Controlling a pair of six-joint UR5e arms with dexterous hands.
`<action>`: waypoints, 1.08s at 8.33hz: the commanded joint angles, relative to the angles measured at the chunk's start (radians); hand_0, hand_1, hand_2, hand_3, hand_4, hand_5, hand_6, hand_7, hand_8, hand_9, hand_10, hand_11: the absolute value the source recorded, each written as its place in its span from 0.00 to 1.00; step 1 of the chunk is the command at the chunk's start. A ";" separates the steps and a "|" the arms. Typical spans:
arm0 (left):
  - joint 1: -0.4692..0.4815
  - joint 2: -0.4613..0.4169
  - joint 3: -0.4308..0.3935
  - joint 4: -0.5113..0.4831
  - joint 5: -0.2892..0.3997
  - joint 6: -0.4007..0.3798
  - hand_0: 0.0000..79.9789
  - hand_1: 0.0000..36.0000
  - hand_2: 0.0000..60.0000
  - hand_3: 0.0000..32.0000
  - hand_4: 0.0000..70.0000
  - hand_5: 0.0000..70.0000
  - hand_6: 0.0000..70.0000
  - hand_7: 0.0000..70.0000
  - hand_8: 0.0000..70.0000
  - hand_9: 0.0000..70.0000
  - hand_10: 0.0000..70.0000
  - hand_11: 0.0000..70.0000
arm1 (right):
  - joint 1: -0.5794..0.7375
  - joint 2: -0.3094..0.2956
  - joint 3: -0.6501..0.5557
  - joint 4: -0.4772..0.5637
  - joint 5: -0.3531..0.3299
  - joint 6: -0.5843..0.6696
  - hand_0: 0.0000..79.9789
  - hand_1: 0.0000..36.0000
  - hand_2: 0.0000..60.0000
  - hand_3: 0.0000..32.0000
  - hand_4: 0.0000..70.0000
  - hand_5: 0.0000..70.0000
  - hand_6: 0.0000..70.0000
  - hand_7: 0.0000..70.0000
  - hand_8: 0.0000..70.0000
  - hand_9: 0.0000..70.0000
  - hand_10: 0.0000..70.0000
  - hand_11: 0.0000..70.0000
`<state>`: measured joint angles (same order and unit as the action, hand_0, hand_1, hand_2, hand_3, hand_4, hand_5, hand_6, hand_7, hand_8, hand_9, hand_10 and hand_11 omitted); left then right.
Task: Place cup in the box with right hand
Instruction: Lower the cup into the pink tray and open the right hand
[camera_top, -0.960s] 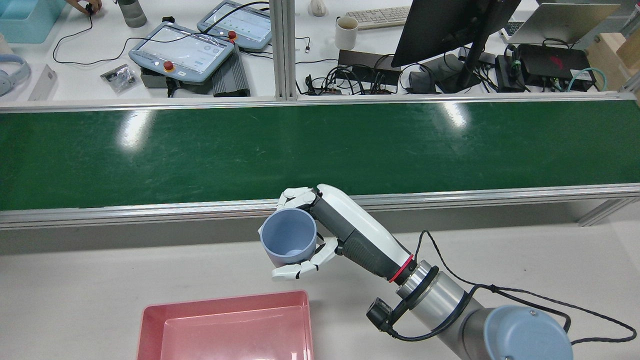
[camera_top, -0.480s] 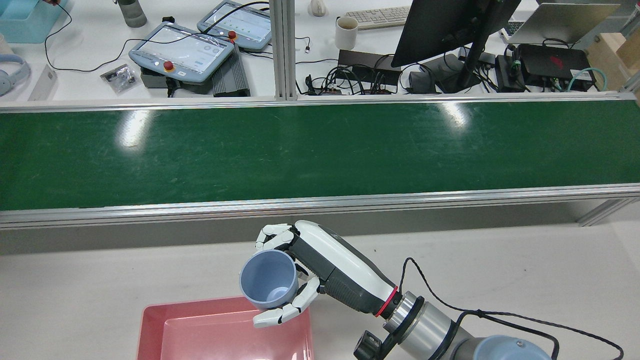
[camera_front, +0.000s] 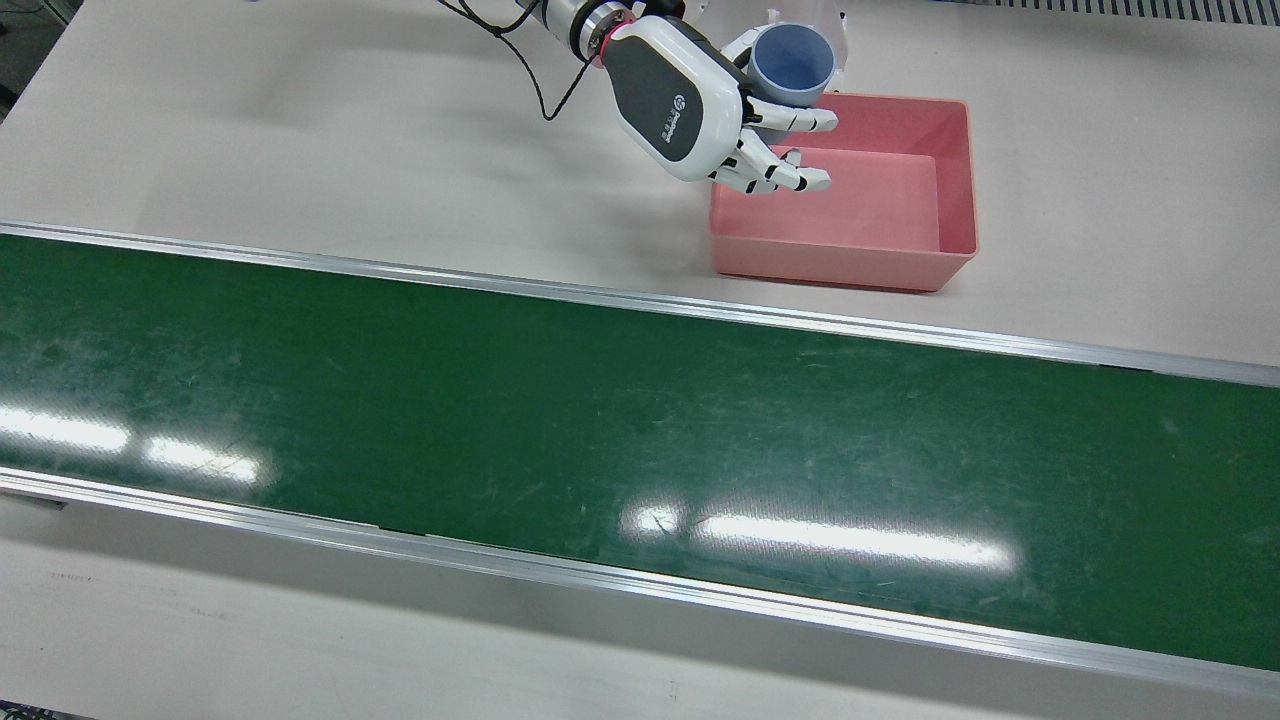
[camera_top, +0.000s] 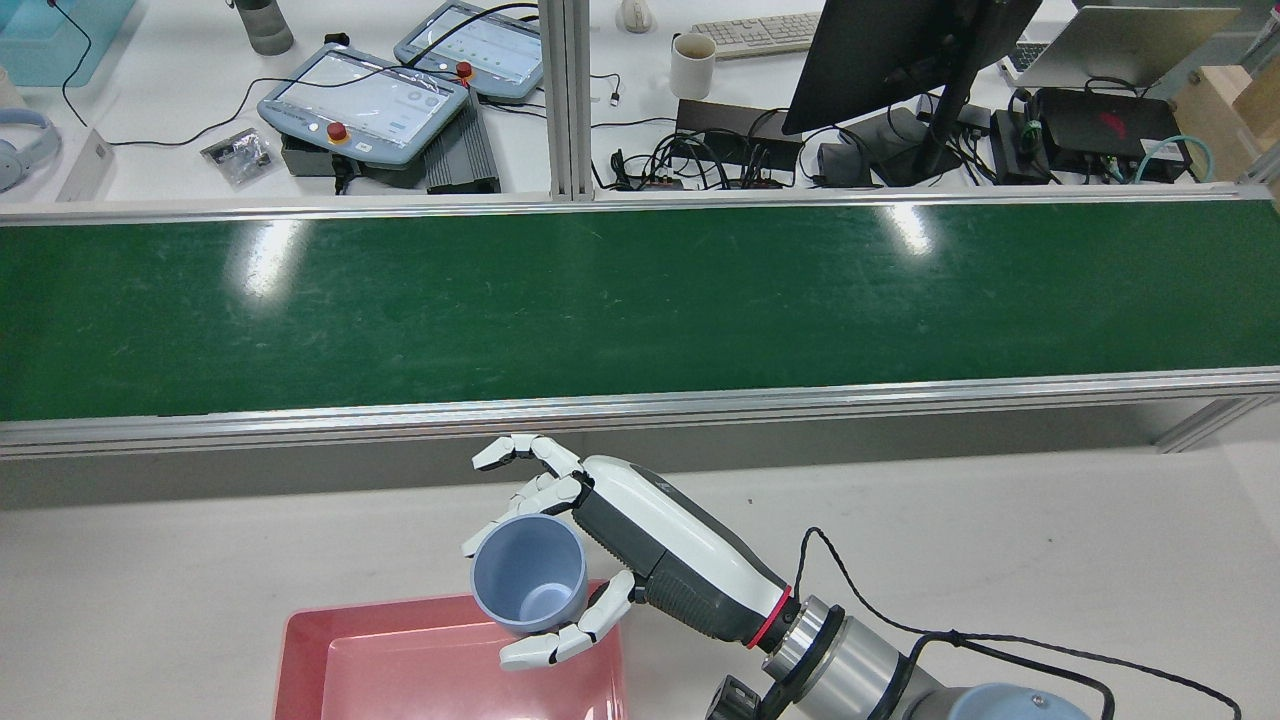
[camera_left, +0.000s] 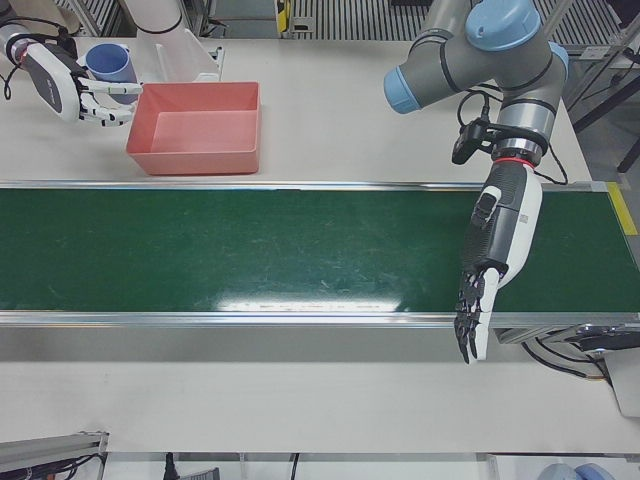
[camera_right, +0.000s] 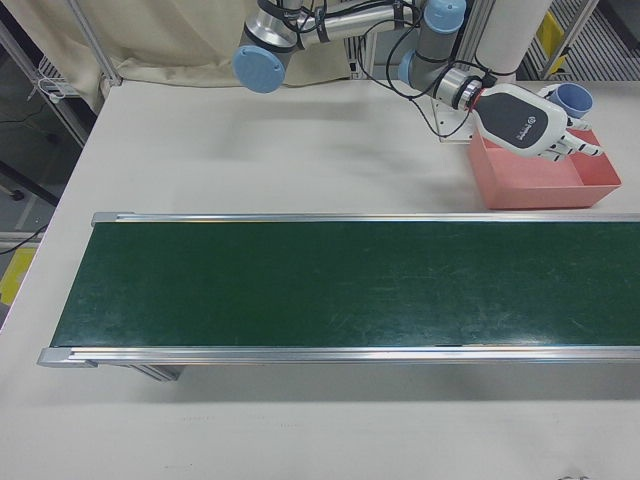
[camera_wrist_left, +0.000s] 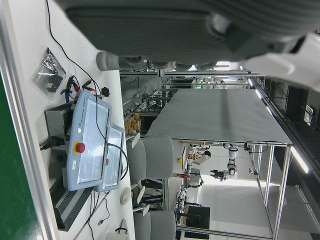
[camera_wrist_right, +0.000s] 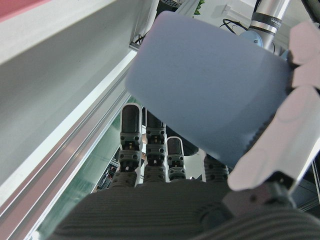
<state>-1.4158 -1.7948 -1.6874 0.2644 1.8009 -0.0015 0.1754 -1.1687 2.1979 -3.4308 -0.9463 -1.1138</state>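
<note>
Rear view cuts off the pink box (camera_top: 450, 660) at the frame's bottom; we see the right hand (camera_top: 560, 550) cradling the blue cup (camera_top: 528, 587) over its rim with fingers spread, whether gripping we cannot tell, while the left hand (camera_left: 490, 270) hangs empty, fingers straight

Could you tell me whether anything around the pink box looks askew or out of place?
Nothing is spilled or damaged. The blue plastic cup sits tilted in the right hand over a corner of the empty pink plastic box, with the upper fingers spread off it. The left hand hangs idle over the green conveyor belt.
</note>
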 joint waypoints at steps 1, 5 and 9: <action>0.000 0.000 0.000 -0.001 0.000 0.000 0.00 0.00 0.00 0.00 0.00 0.00 0.00 0.00 0.00 0.00 0.00 0.00 | -0.004 -0.003 -0.001 0.010 0.000 -0.005 0.54 0.57 1.00 0.00 0.50 0.04 0.03 0.06 0.00 0.00 0.06 0.10; 0.000 0.000 0.000 -0.001 0.000 0.000 0.00 0.00 0.00 0.00 0.00 0.00 0.00 0.00 0.00 0.00 0.00 0.00 | -0.005 -0.003 -0.001 0.010 0.000 -0.006 0.56 0.53 1.00 0.00 0.64 0.04 0.05 0.15 0.00 0.01 0.08 0.14; 0.000 0.000 0.000 0.001 0.000 0.000 0.00 0.00 0.00 0.00 0.00 0.00 0.00 0.00 0.00 0.00 0.00 0.00 | -0.005 -0.020 -0.004 0.012 0.001 -0.003 0.52 0.47 1.00 0.00 0.73 0.03 0.07 0.24 0.00 0.03 0.10 0.16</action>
<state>-1.4159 -1.7948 -1.6874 0.2639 1.8009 -0.0015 0.1706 -1.1849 2.1941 -3.4202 -0.9443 -1.1151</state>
